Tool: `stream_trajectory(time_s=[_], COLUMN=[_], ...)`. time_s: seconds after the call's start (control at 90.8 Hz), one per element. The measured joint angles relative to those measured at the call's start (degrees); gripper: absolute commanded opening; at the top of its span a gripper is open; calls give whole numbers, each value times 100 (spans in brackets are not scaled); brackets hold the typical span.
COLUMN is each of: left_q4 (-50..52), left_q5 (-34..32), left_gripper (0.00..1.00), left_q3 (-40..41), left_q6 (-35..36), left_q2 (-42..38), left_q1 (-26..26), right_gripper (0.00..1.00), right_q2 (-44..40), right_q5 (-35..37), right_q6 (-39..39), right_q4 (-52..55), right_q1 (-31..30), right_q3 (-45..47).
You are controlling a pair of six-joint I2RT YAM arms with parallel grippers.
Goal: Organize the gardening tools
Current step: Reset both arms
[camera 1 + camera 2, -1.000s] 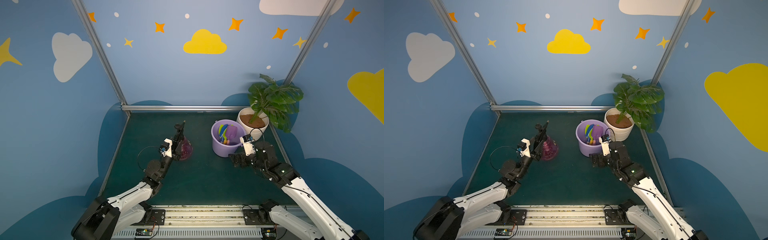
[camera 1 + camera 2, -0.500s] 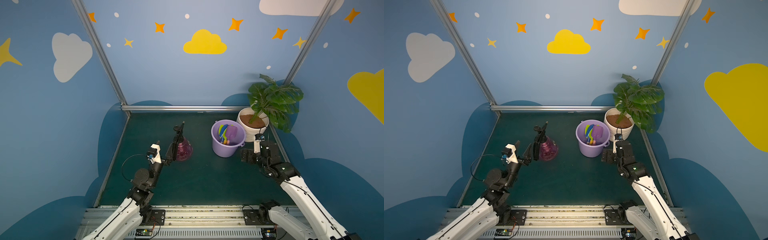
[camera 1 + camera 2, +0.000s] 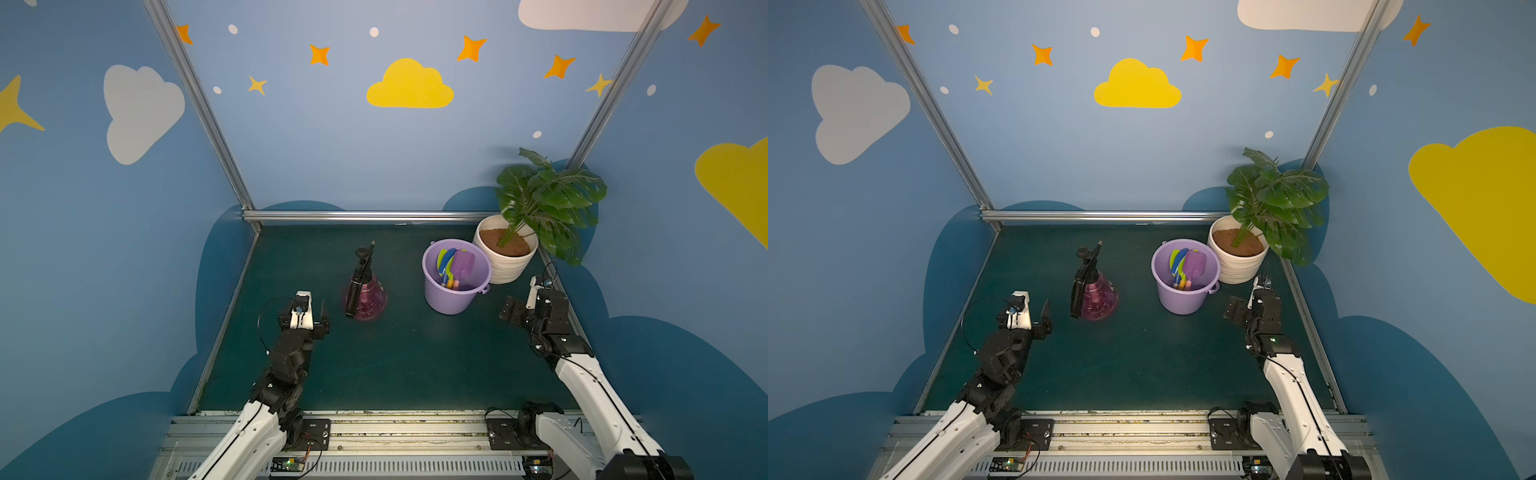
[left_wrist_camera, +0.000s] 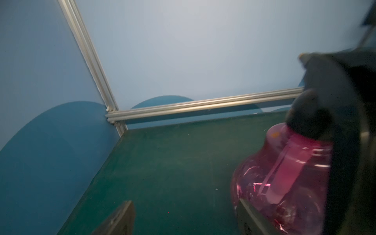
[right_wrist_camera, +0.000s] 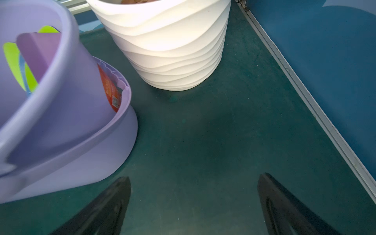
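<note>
Both jaws stand wide and empty: the left gripper just beside the upright pink spray bottle on the green mat, the right gripper near the lilac bucket holding the shovels. A careless sideways swing of the left arm risks toppling the tall bottle, and the right could nudge the bucket

Soft even light, blurry wrist views
</note>
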State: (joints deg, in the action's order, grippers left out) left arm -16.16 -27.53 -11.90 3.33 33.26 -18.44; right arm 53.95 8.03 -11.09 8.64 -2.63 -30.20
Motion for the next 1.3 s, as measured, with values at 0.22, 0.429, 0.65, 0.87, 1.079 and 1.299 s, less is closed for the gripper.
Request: stream_trajectory(time_s=[0.22, 0.429, 0.65, 0.87, 1.079, 1.299], left_q4=[-402, -1340, -2444, -3563, -4778, -5250], left_q5=[584, 1119, 1534, 2065, 2465, 2549], left_gripper=[100, 100, 100, 100, 100, 100], left_q3=[9, 44, 50, -66, -33, 0], left_q6=[-125, -24, -61, -68, 17, 70], left_q2=[1499, 2457, 3460, 4677, 5794, 5783], left_q1=[638, 903, 1344, 1449, 1449, 1447], right_gripper=[98, 98, 98, 98, 98, 98], right_q2=[946, 1943, 2730, 2815, 2977, 2981], right_q5=[308, 350, -15, -435, -411, -229], right_q6=[577, 820, 822, 1032, 1196, 1246], right_q4=[-1266, -2415, -3331, -3646, -4148, -4251], right_q1=[33, 221, 417, 328, 107, 17], right_q3=[214, 203, 203, 203, 358, 413])
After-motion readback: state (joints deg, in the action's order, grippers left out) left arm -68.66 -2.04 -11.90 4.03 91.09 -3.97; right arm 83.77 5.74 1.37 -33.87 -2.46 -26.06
